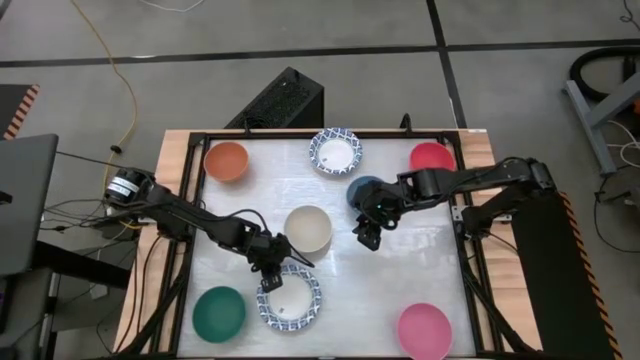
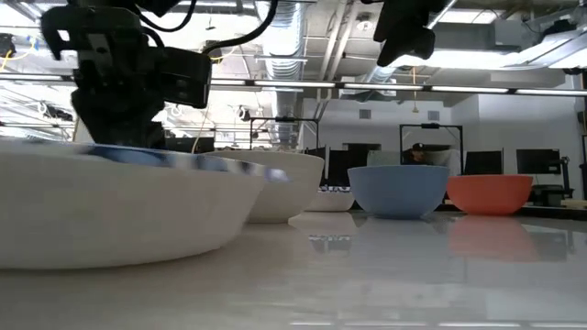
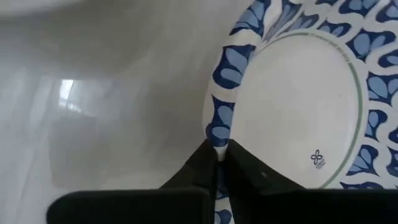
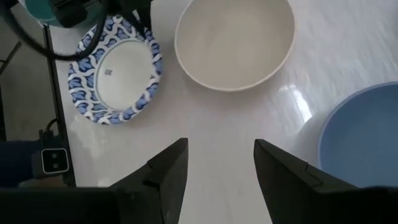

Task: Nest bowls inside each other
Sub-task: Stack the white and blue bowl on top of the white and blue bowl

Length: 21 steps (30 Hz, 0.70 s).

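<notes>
A shallow white bowl with a blue patterned rim [image 1: 292, 300] sits near the table's front, left of centre. My left gripper [image 1: 272, 272] is shut on its far-left rim. My right gripper [image 1: 368, 236] hangs open above bare table, between the cream bowl [image 1: 308, 228] and the blue bowl [image 1: 362, 190], touching nothing. The right wrist view shows the patterned bowl [image 4: 115, 68], the cream bowl [image 4: 233, 43] and the blue bowl [image 4: 367, 143] beyond the open fingers. Each bowl stands by its base on the table. My left gripper pinches the patterned bowl's rim [image 3: 217, 134] between its two fingers, one finger on the inner side and one on the outer. The fingers slant down from the table's left and far side. The bowl [image 2: 119, 206] appears to rest on the table.
An orange bowl [image 1: 227, 160], a second patterned bowl [image 1: 335, 150] and a red bowl [image 1: 432, 157] stand along the far edge. A teal bowl [image 1: 219, 312] and a pink bowl [image 1: 424, 330] stand at the near corners. Bare table lies in the middle right.
</notes>
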Tool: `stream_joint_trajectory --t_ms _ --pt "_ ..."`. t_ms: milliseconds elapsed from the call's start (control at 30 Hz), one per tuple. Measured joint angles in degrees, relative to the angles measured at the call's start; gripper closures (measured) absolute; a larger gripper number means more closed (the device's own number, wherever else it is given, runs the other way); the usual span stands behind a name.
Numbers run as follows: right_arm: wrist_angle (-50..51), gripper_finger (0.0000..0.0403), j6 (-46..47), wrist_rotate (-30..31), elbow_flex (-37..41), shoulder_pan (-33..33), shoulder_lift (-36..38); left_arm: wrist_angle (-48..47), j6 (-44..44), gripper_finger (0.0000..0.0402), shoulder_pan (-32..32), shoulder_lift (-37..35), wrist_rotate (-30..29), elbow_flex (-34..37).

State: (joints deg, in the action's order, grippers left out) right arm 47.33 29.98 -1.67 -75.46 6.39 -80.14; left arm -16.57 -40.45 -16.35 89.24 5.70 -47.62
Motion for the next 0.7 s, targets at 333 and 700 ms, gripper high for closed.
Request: stream_joint_trajectory --t_ms 333,700 --pt "0.4 0.0200 0.7 -0.1 0.0 0.0 0.0 -2.8 -4.2 0.0401 2.6 -2.5 4.7 -2.3" --pt "0.4 0.0200 14.4 1.5 0.0 -3.0 0.0 -7.7 -10.6 0.0401 5.0 -12.1 8.6 -3.5"
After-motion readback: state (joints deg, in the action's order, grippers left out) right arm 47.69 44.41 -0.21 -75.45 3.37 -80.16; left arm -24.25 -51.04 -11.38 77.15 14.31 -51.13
